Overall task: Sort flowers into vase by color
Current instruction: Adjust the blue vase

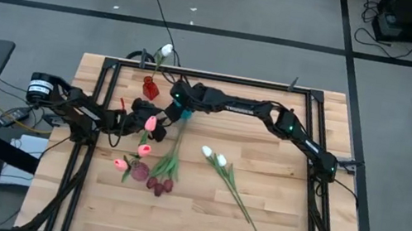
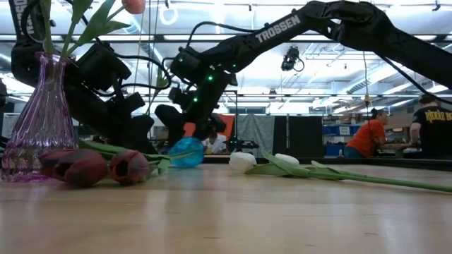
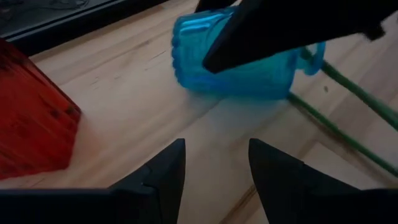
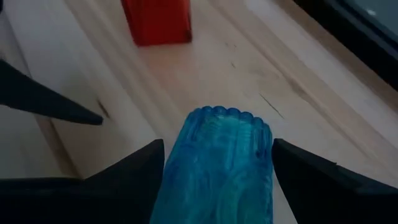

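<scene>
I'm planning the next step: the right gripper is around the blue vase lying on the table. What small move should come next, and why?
Probably turn the blue vase upright with the right gripper: its fingers already hold the vase, which lies on its side, so it needs standing up. The open left gripper waits nearby.

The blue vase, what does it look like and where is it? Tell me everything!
The blue vase looks like see-through turquoise glass with ribbed sides and a scalloped rim. It lies tipped over on the wooden table, near the red vase. The right gripper has one dark finger on each side of it. Green stems lie beside it.
</scene>
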### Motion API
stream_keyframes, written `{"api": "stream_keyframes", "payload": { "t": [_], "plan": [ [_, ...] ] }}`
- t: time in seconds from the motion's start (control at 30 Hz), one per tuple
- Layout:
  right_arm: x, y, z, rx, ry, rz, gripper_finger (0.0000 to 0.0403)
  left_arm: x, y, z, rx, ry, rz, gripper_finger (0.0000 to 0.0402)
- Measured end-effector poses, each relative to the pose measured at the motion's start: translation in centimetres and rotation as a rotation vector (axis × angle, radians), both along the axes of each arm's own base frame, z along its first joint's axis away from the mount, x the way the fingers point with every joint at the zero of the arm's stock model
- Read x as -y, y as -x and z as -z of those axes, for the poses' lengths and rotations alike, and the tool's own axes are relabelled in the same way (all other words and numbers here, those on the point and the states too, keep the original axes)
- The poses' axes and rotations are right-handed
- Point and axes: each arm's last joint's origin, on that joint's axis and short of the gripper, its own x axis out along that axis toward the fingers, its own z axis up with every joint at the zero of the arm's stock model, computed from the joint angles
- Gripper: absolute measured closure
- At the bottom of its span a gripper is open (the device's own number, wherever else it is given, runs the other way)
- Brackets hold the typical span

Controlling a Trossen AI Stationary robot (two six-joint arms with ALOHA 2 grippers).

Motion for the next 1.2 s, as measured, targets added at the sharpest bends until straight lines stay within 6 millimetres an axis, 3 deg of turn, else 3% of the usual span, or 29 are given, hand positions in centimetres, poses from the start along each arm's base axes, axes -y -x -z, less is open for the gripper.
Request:
{"api": "stream_keyframes", "payload": {
  "t": [0.47, 0.9, 1.2],
  "plan": [
    [-0.2, 1.4, 0.1, -0.132, -0.119, -0.103, 0.0099, 0.1, -0.1, 0.0, 0.003, 0.028, 0.048, 0.022],
    [0.6, 2.3, -1.1, -0.228, -0.154, -0.223, 0.0156, 0.1, -0.1, 0.0, 0.002, 0.033, 0.058, 0.022],
    [0.9, 3.3, -2.5, -0.284, -0.115, -0.312, 0.0074, 0.2, 0.1, 0.3, -0.034, 0.046, 0.066, 0.022]
  ]
}}
